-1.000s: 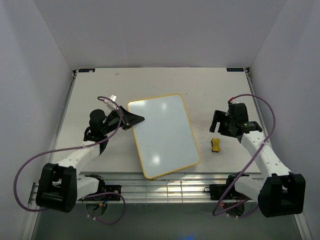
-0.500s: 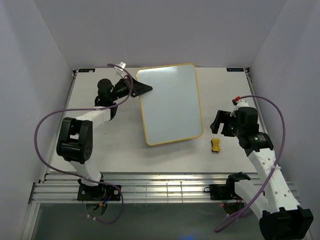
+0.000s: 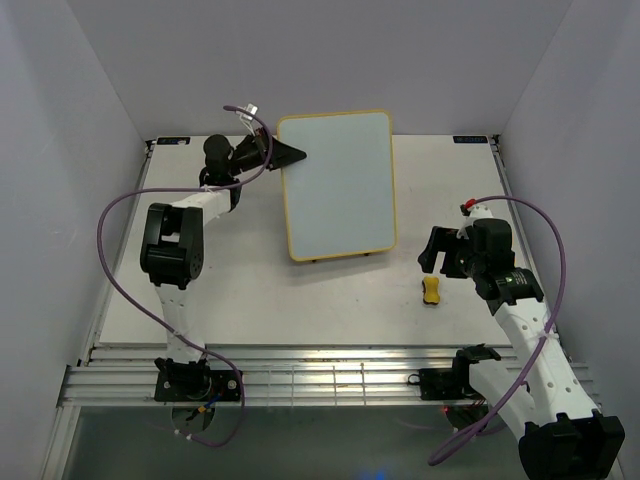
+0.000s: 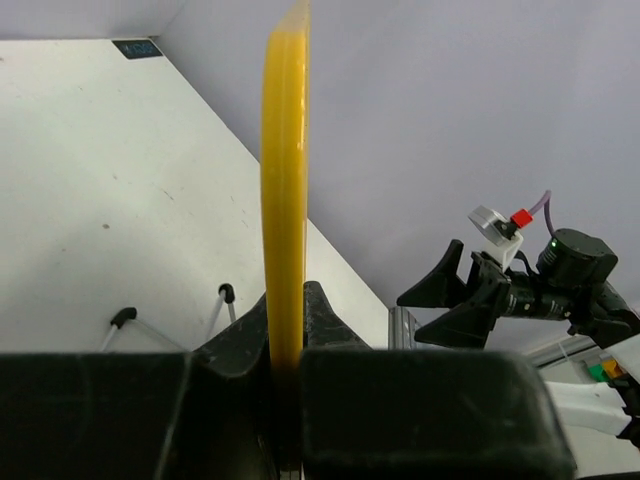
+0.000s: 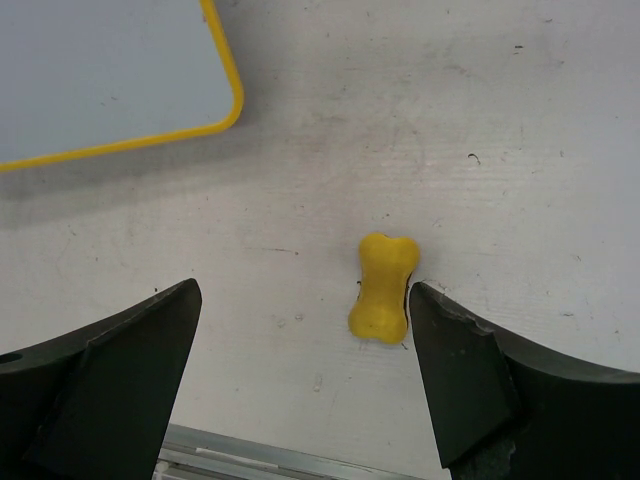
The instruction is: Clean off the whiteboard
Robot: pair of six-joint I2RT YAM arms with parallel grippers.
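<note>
Whiteboard (image 3: 337,185), glossy, blank, yellow-framed, tilted up, its edge in the clenched left end effector (image 3: 295,153); right end effector (image 5: 303,320) agape.

eraser (image 3: 431,290) right of whiteboard (image 3: 337,185), nearer front

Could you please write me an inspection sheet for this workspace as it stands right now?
Surface: white table, lightly scuffed.
Job's things: whiteboard, blank, yellow-framed, held near upright at the table's far side.
Also for the job: a small yellow eraser, lying flat on the table.
Grippers: left gripper shut on the whiteboard's edge; right gripper open, with the eraser in view between its fingers.
Cables: purple cables loop off both arms, clear of the whiteboard.
Surroundings: plain pale walls on three sides; metal rails along the table's front, small dark labels at its far corners.
</note>
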